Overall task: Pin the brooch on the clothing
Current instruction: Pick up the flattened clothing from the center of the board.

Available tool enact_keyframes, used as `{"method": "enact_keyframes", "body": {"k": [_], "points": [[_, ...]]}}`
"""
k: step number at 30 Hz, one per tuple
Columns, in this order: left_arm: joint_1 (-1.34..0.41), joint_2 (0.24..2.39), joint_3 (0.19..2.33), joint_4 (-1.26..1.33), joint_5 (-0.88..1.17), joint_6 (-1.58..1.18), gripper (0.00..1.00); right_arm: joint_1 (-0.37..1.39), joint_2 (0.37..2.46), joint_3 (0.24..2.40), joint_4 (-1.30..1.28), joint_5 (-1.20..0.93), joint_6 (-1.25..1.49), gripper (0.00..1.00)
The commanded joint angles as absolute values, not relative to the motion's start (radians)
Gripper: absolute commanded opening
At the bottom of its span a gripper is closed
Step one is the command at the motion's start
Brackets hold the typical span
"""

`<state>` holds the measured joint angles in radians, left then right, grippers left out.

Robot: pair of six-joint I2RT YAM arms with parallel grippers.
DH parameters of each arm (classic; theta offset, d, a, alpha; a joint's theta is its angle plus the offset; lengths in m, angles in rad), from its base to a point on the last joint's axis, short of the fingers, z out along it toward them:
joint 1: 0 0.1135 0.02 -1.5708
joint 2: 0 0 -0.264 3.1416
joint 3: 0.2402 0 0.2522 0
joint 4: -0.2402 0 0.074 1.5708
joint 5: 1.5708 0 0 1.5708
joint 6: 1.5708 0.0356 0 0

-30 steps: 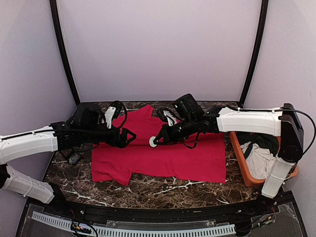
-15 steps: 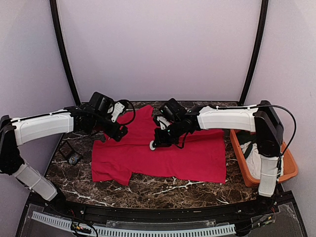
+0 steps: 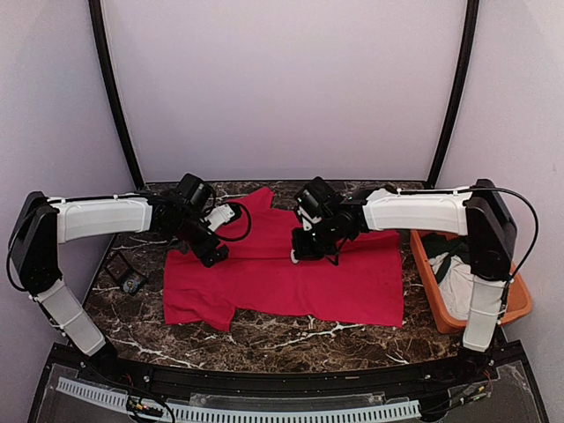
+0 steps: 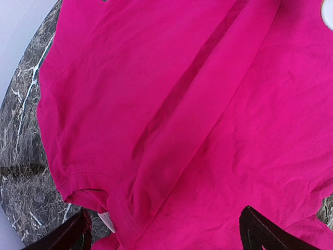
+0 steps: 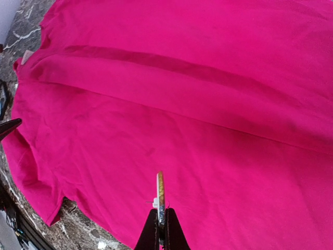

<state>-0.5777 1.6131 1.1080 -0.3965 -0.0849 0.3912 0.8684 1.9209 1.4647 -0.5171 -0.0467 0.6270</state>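
The red T-shirt point(image 3: 291, 282) lies spread flat on the marble table point(image 3: 291, 339). My right gripper point(image 3: 299, 253) hovers just above its upper middle, shut on the brooch point(image 3: 294, 256), a small round white disc. In the right wrist view the brooch point(image 5: 161, 191) stands edge-on between the shut fingers point(image 5: 161, 232), its pin pointing left, above the shirt point(image 5: 208, 104). My left gripper point(image 3: 214, 256) is over the shirt's left part, open and empty. In the left wrist view its wide-apart fingers point(image 4: 70, 238) frame the shirt point(image 4: 171, 120) near the collar label point(image 4: 106, 221).
An orange bin point(image 3: 429, 295) at the right table edge holds dark green and white cloth. A small dark object point(image 3: 132, 282) lies on the table left of the shirt. Black frame poles point(image 3: 115, 97) stand at the back corners.
My right gripper has carried the brooch a little to the right over the shirt. My left arm has swung back and its gripper now points down onto the shirt's left part.
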Motion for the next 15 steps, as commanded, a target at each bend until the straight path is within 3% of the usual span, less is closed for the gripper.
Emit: {"method": "enact_keyframes", "body": {"k": [1,15], "points": [[-0.565,1.633,1.148,-0.42,-0.059,0.423,0.99,0.855,1.905,1.474,-0.613,0.124,0.662,0.0],[-0.509,1.612,1.096,-0.341,0.048,0.408,0.99,0.785,1.808,1.493,-0.712,0.044,0.799,0.0]]}}
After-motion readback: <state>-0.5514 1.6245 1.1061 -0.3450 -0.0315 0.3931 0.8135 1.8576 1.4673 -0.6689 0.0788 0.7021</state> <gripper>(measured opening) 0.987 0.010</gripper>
